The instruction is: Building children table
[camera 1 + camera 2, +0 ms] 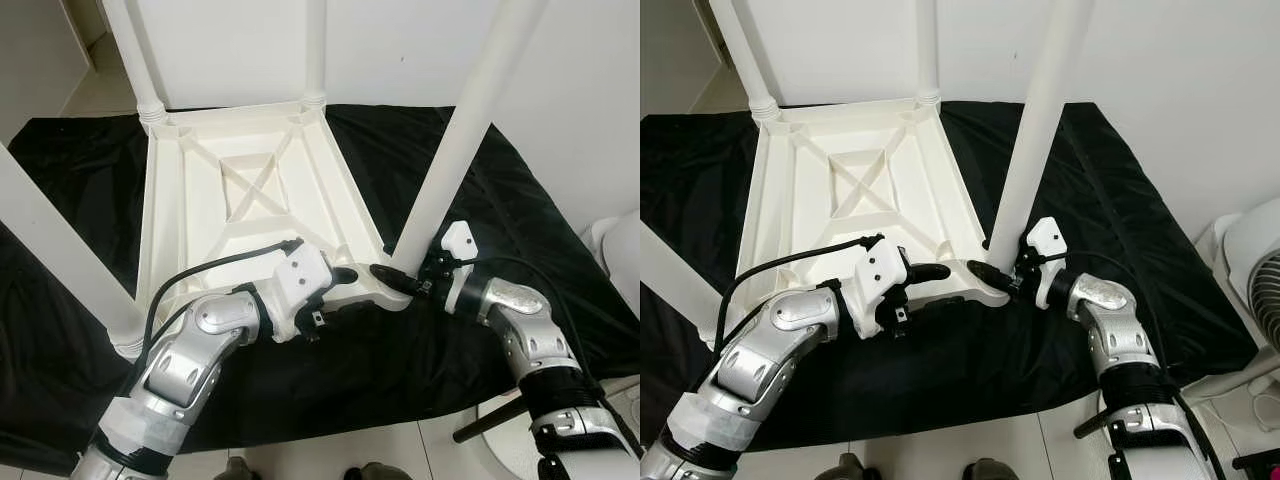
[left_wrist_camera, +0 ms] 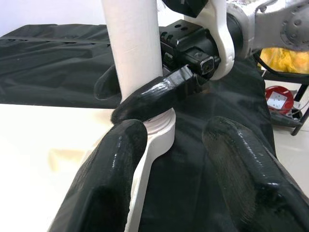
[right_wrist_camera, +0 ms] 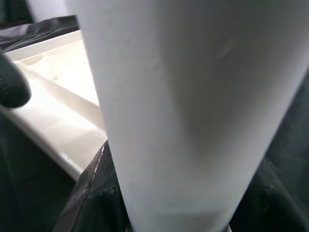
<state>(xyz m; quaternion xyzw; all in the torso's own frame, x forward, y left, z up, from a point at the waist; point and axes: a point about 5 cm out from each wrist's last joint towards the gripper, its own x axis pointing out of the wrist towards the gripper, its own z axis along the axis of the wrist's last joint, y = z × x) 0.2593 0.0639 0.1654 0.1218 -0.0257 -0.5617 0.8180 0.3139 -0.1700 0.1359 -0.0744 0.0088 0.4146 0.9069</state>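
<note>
A white children's table (image 1: 250, 190) lies upside down on a black cloth (image 1: 400, 370), with its legs pointing up. My right gripper (image 1: 400, 275) is shut on the base of the near-right leg (image 1: 460, 130), where it meets the corner socket; the right wrist view has that leg (image 3: 183, 96) pressed between both fingers. My left gripper (image 1: 340, 285) is open at the same corner. Its fingertips (image 2: 120, 145) straddle the table's rim (image 2: 154, 145), one over the white underside and one over the cloth.
Three more legs stand up: near-left (image 1: 60, 250), far-left (image 1: 135, 60) and far-right (image 1: 315, 50). A white wall rises behind the table. A white fan (image 1: 1255, 260) stands at the right, and a dark rod (image 1: 490, 420) lies on the tiled floor beside my right arm.
</note>
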